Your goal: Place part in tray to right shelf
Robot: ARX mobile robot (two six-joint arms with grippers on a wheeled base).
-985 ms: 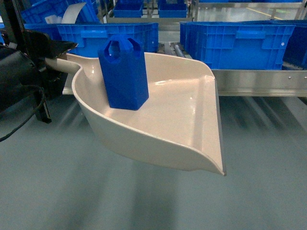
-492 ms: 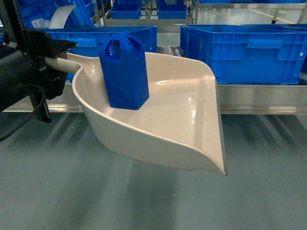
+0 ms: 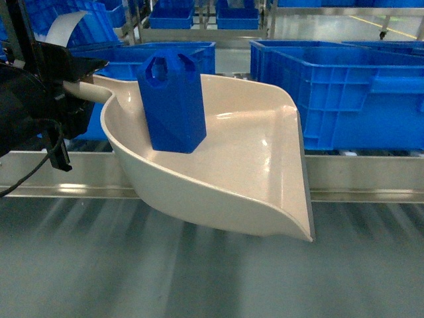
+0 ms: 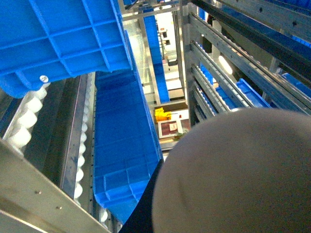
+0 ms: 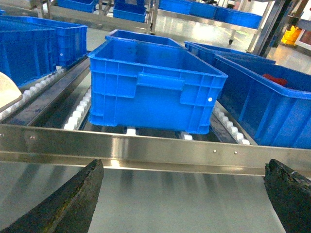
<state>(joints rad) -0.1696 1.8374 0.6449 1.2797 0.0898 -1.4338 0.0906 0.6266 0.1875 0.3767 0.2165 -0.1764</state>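
The bright blue part [image 3: 173, 99] stands upright at the back of the beige tray [image 3: 252, 165]. My left gripper [image 3: 74, 81] is shut on the tray's handle and holds it in the air, in front of the steel front rail [image 3: 361, 177] of the right shelf. In the left wrist view the tray's underside [image 4: 233, 174] fills the lower right and hides the jaws. My right gripper [image 5: 183, 167] is open with nothing between its fingers, low before the shelf's rail [image 5: 170, 148]. It is outside the head view.
Large blue crates [image 3: 344, 93] [image 5: 153, 87] sit on the shelf's white roller tracks [image 5: 77, 114], with more crates [image 3: 132, 56] behind the tray. Further racks with crates [image 4: 121, 141] stand beyond. The grey floor [image 3: 199, 278] lies below the tray.
The shelf rail and the crates have come closer and lower in the head view. The tray and the part keep their place in the view and the part stays upright.
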